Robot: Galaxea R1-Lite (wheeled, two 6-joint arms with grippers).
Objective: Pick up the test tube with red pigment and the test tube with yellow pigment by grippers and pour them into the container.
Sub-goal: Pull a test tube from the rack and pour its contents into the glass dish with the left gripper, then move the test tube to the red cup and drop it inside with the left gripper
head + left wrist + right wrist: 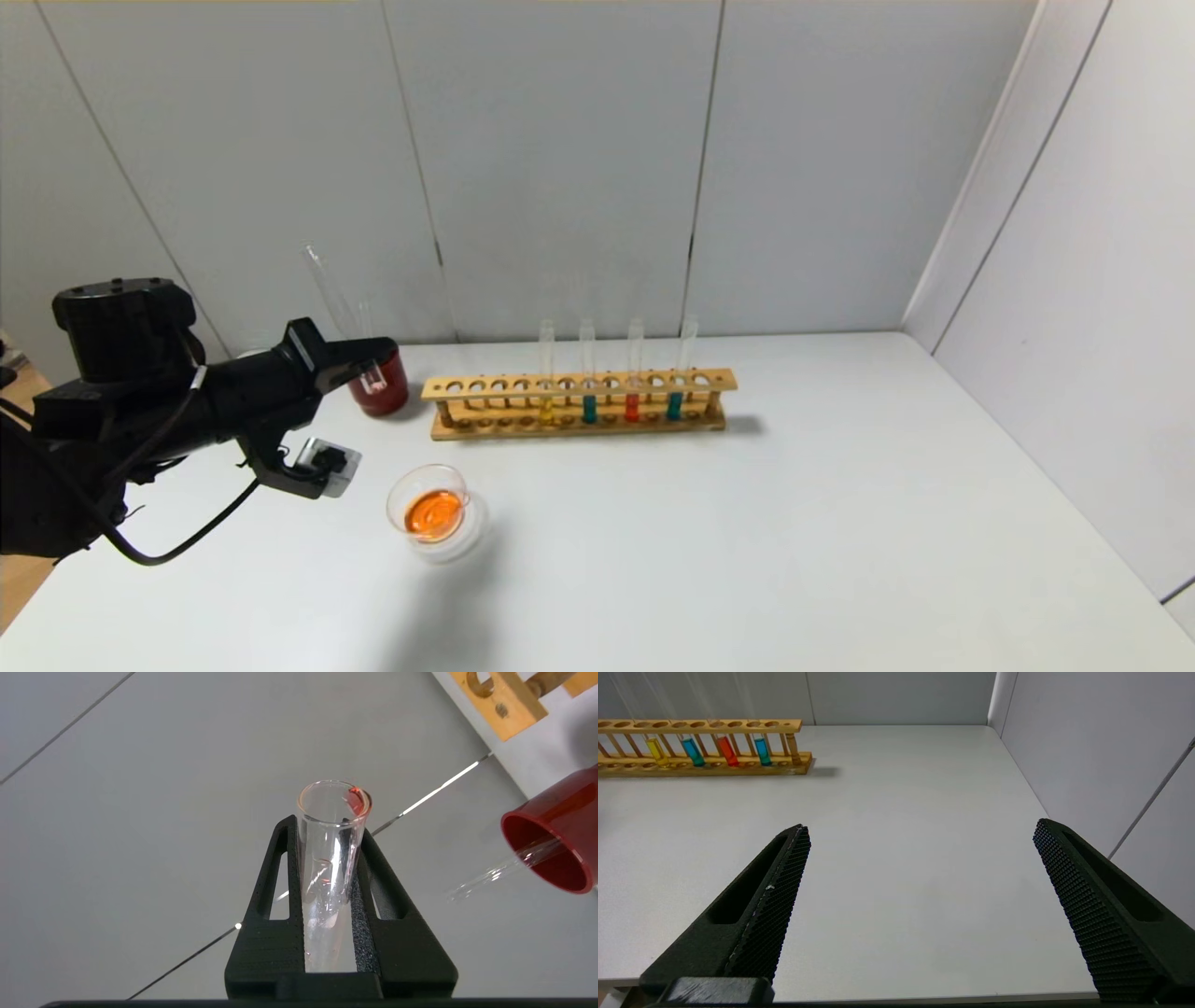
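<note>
- Glass, clear and nearly drained: the test tube with red pigment [331,858] is sitting pinched between the two black fingers of the left gripper [366,359], with only a red smear clinging to its lip.
- Its long axis is lying along the fingers in the left wrist view, mouth pointing outward past the fingertips; in the head view the tube is faint but visible, slanting with its upper end to the left.
- That gripper is hanging over the tabletop's far left corner, right at the dark red cup [381,385], where another empty tube [329,285] is already leaning.
- Nearer the front edge, the container [437,511] is holding a pool of orange-red liquid, so the red pour looks done to me.
- The emptied tube is probably heading into the cup, which lies just ahead of the fingertips.
- Along the back edge the wooden rack [579,403] is carrying four upright tubes; the test tube with yellow pigment [546,373] is standing leftmost of them, just to the right of the cup.
- The left arm is plainly the nearer one to that yellow tube.
- The right gripper [920,891] is waiting spread wide and empty near the front right edge of the tabletop [901,826], well apart from the rack.
</note>
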